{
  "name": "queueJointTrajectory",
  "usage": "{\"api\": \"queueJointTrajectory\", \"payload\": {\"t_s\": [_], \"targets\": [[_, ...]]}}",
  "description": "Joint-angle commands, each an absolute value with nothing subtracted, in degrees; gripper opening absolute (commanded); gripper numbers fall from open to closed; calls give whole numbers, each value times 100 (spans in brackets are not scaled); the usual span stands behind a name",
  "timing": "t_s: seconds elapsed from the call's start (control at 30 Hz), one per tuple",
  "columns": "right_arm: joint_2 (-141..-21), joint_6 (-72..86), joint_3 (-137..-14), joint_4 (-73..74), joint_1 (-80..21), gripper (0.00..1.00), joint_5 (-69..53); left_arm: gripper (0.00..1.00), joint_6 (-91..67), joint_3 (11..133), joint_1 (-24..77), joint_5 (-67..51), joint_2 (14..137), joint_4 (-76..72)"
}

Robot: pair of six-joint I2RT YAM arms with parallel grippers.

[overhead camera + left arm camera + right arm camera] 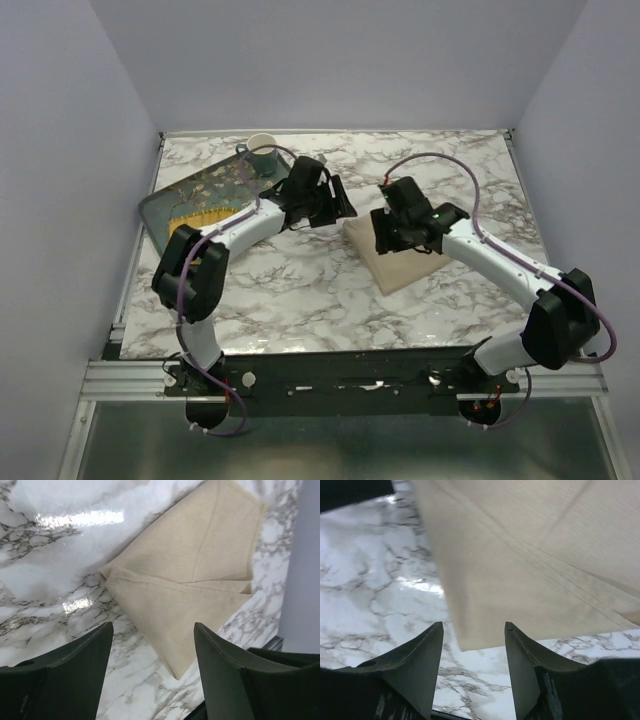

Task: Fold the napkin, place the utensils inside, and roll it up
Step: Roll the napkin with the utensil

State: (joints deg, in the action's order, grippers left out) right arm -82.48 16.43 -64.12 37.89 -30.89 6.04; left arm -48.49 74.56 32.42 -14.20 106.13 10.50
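Napkin (190, 565) (folded) — just ahead of left gripper (152, 625) and right gripper (473, 624).

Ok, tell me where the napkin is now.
In the top view, the napkin lies folded on the marble table, right of centre, beneath the right tool.

Tabletop (300, 290): carries every item listed. Napkin (400, 268): flat on the tabletop, right of centre. Tray (150, 208): on the tabletop at the far left, well apart from the napkin. Cup (262, 147): at the tray's far right corner; on it or just behind it, cannot tell. Left gripper (152, 627): above the tabletop between tray and napkin, near the napkin's left edge. Right gripper (474, 625): over the napkin's near left part.
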Motion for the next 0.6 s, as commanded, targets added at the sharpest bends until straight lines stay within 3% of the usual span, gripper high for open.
{"api": "queueJointTrajectory", "payload": {"t_s": [0.0,0.27,0.33,0.47,0.57], "targets": [[-9040,1881,-7107,4464,-4112,62,1729,76,-4798,7279,2928,-774,9511,1748],[-10695,2065,-8376,5299,-5141,66,2882,75,-5089,5793,2163,-606,8000,1556],[-10819,2039,-8402,5265,-5185,64,2874,75,-5045,5538,1961,-711,7876,1503],[-11056,2030,-8481,5282,-5264,49,2979,74,-4940,5344,1609,-984,7805,1416],[-11197,2048,-8464,5343,-5291,50,3137,74,-4939,5239,1565,-1185,7840,1293]]}}
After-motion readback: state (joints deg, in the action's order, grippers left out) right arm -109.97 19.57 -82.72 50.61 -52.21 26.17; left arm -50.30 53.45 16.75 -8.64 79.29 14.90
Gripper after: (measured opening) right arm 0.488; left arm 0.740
